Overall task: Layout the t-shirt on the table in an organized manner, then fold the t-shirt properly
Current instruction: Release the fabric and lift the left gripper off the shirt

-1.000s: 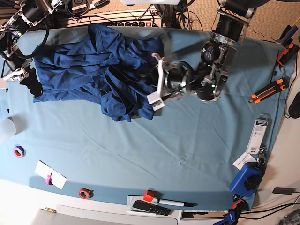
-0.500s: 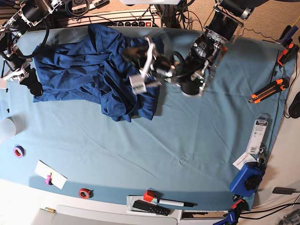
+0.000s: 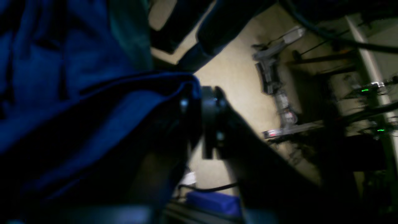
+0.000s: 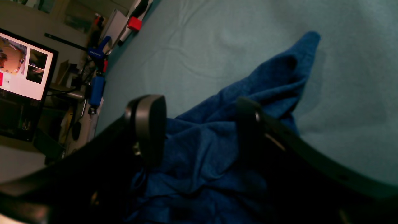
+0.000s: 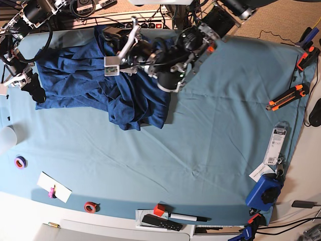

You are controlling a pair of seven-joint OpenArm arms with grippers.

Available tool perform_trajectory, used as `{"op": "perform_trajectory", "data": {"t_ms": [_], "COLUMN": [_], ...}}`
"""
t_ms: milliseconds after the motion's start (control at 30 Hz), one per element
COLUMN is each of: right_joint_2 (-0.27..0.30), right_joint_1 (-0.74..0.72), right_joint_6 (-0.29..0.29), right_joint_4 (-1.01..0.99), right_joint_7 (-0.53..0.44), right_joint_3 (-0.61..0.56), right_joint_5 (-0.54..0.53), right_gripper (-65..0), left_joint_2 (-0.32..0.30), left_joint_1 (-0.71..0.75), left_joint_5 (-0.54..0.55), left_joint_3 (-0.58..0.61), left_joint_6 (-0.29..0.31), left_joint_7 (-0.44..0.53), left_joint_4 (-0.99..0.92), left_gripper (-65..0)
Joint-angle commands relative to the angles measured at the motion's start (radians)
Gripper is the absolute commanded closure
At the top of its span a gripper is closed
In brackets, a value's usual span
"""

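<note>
- t-shirt [image 5: 100, 80] lies bunched on the far left part of the table [image 5: 210, 130], crumpled with folds stacked on each other, a lobe hanging toward the near side around the middle; not laid out yet, so spreading is the step in hand by my read.
- left gripper [image 5: 120, 47] is stretched across from the right side over the far middle of the shirt, up at the far edge; probably there to catch an upper edge or collar region and pull it out flat.
- Left wrist view: a fold of navy cloth [image 3: 93, 105] lies draped up against one jaw, right at the gap. Too dark and blurred to say if the cloth is pinched or just lying there, but the jaws are nearly closed.
- right gripper [image 4: 199, 124] hovers over the left end of the shirt, jaws spread wide with cloth under and between them, nothing clamped; looks staged to take the left corner [image 4: 306, 40] as an anchor.
- Two arms at opposite ends makes sense for stretching the fabric apart.
- Clutter (orange cutter [image 5: 286, 97], red tape roll [image 5: 90, 206]) sits well apart along the right and near edges, out of the spreading zone.
</note>
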State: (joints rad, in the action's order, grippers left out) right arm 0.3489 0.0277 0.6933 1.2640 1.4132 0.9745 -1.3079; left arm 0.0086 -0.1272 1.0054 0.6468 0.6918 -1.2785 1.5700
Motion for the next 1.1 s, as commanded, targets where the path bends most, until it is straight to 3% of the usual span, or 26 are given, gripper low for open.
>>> {"op": "perform_trajectory", "data": {"t_ms": [0,67,200,267,300,367,400,500,633,800,867,1067], "right_joint_2": [0.025,0.025,0.025,0.025,0.025,0.025,0.025,0.025,0.025,0.019,0.005,-0.064], "right_joint_1": [-0.008,-0.008,-0.008,-0.008,-0.008,-0.008,-0.008,-0.008,-0.008,-0.008,-0.008,-0.008], "right_joint_6": [0.005,0.005,0.005,0.005,0.005,0.005,0.005,0.005,0.005,0.005,0.005,0.005], "right_joint_4": [0.018,0.018,0.018,0.018,0.018,0.018,0.018,0.018,0.018,0.018,0.018,0.018], "right_joint_7": [-0.017,-0.017,-0.017,-0.017,-0.017,-0.017,-0.017,-0.017,-0.017,-0.017,-0.017,-0.017], "right_joint_3": [0.005,0.005,0.005,0.005,0.005,0.005,0.005,0.005,0.004,0.002,0.002,0.002], "right_joint_5": [-0.027,-0.027,-0.027,-0.027,-0.027,-0.027,-0.027,-0.027,-0.027,-0.027,-0.027,-0.027], "right_gripper": [-34.9,-34.9,-34.9,-34.9,-34.9,-34.9,-34.9,-34.9,-34.9,-34.9,-34.9,-34.9], "left_joint_2": [0.014,0.013,0.009,0.009,0.009,0.009,0.008,0.008,-0.016,-0.079,-0.082,-0.081], "left_joint_1": [-0.019,-0.029,-0.056,-0.075,-0.084,-0.1,-0.105,-0.112,-0.114,-0.114,-0.114,-0.115], "left_joint_5": [0.026,0.022,0.003,0.003,0.003,-0.008,-0.011,-0.035,-0.187,-0.413,-0.468,-0.622], "left_joint_3": [-0.001,-0.002,-0.007,-0.028,-0.047,-0.103,-0.136,-0.254,-0.365,-0.365,-0.36,-0.319], "left_joint_6": [0.006,-0.026,-0.033,-0.033,-0.034,-0.033,-0.032,0.005,0.005,-0.027,-0.073,-0.13], "left_joint_7": [0.02,0.023,0.021,0.016,0.013,0.006,0.004,0.005,0.077,0.264,0.3,0.389], "left_joint_4": [0.016,0.016,0.016,0.016,0.016,0.016,0.016,0.016,0.016,0.016,0.016,0.016], "left_gripper": [-23.2,-33.9,-34.1,-28.4,-21.8,-1.5,0.0,0.0,0.0,0.0,0.0,0.0]}}
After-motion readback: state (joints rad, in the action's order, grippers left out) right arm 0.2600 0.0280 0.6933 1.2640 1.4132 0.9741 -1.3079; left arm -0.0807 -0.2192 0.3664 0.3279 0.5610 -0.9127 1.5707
